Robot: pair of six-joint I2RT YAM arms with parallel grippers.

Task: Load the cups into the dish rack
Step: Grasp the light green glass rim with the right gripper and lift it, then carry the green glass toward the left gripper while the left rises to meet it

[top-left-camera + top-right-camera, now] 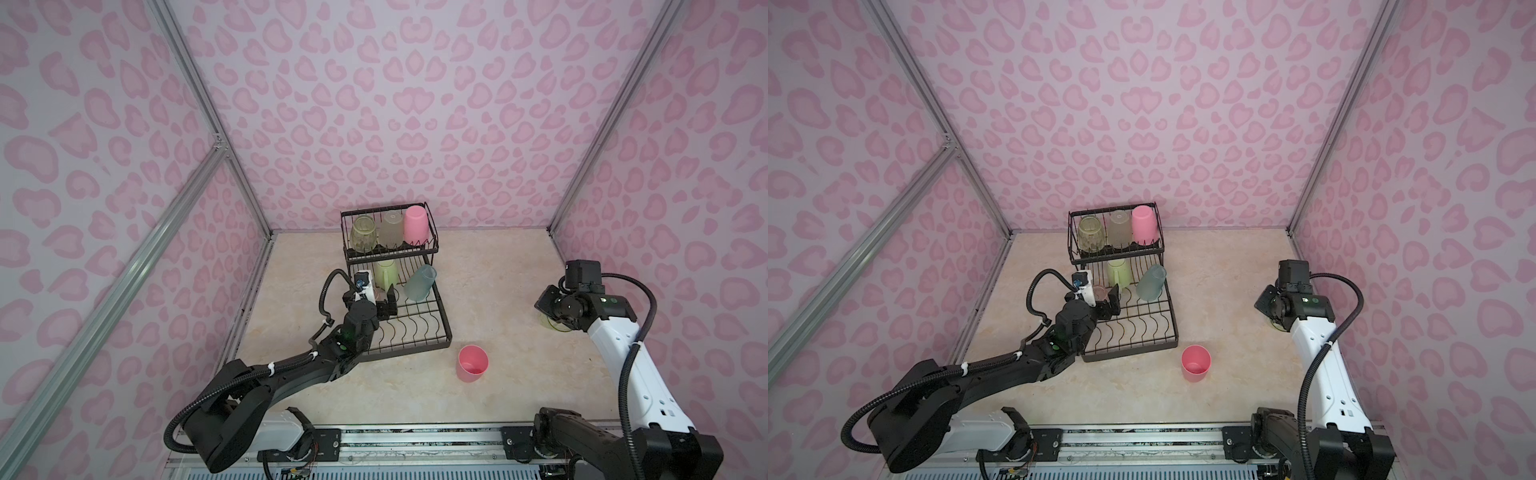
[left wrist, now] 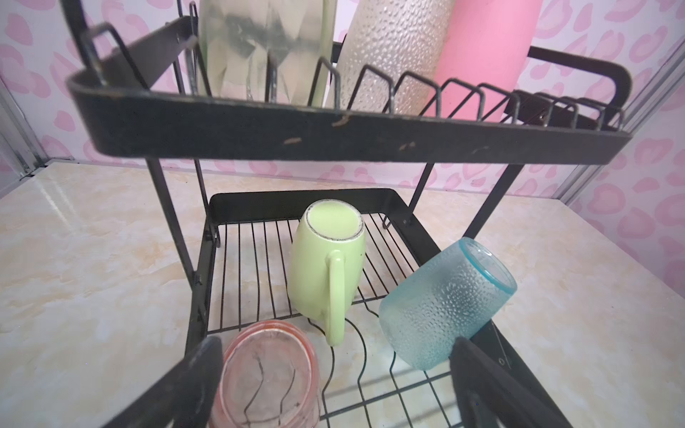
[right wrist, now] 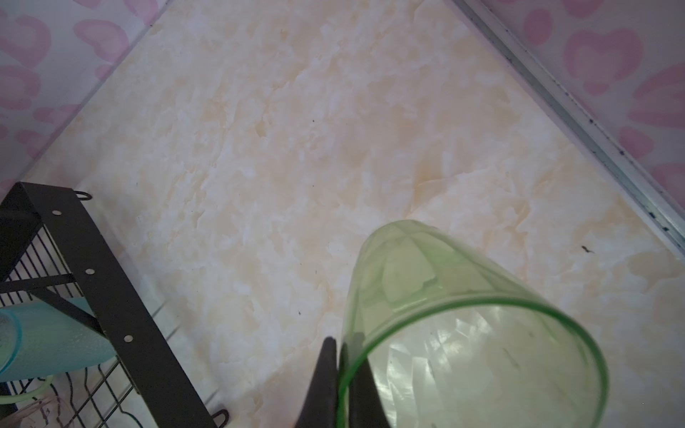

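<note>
Left wrist view: left gripper [image 2: 337,352] gapes open, pink-orange cup [image 2: 265,374] upside down between its jaws on dish rack [image 2: 333,129] lower tray; should back out w/o nudging it. Rt wrist view: right gripper [image 3: 339,355] pinches yellow-green cup [image 3: 463,333] rim, well apart from rack.

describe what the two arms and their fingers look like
The left arm is black with a white base link; the right arm has a long white link and black joints. A black ribbed cable loops along each, tied with white clips on the left. Small green dots mark the joints. The fingers are black and tapered.
</note>
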